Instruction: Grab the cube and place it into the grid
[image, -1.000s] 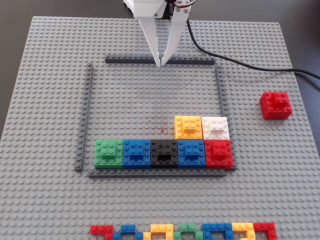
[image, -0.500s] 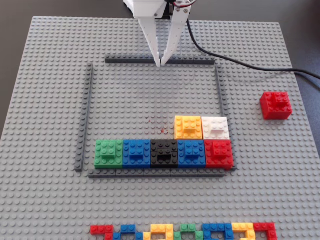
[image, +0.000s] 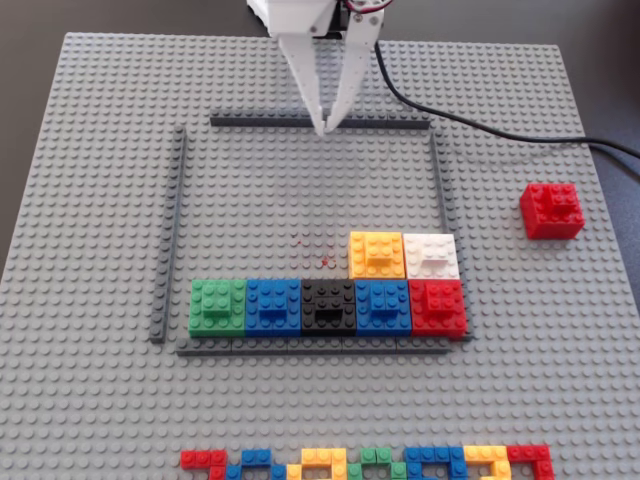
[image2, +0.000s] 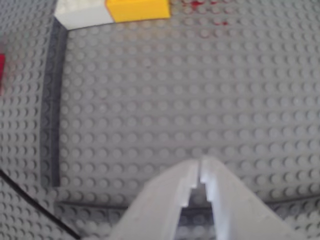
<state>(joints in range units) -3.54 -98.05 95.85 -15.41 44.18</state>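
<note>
Gripper (image: 325, 128) slightly shifted since half a second ago: tips then at the near edge of the far grey bar (image: 320, 122), now a touch further right and lower in the fixed view, fingers leaning a little more to the right. Small drift only, probably the start of a swing toward the pick; no grasp yet, no descent onto anything.

Fingers closed to a near point, tips touching or all but touching in the wrist view (image2: 199, 167), nothing between them. Empty-handed, hanging over the far edge of the grid (image: 175, 230), just above that far bar.

Cube (image: 549, 210) untouched, sitting on the grey baseplate (image: 90, 100) outside the grid, beyond the right-hand bar (image: 439, 180) as the fixed view shows it. Well apart from the gripper: off to the right and nearer the camera. Only a blurred red sliver at the left edge of the wrist view (image2: 2, 72), likely the same cube.

Inside the grid, a near row of green, blue, black, blue and red blocks (image: 327, 306), with a yellow block (image: 377, 254) and a white block (image: 431, 254) behind its right end. Free cells left of the yellow one.

Task barely begun by the look of it: still to come, opening the fingers, travelling right across the bar, lowering over the cube. Black cable (image: 470, 125) trailing across the plate's far right, a possible snag on that path
</note>
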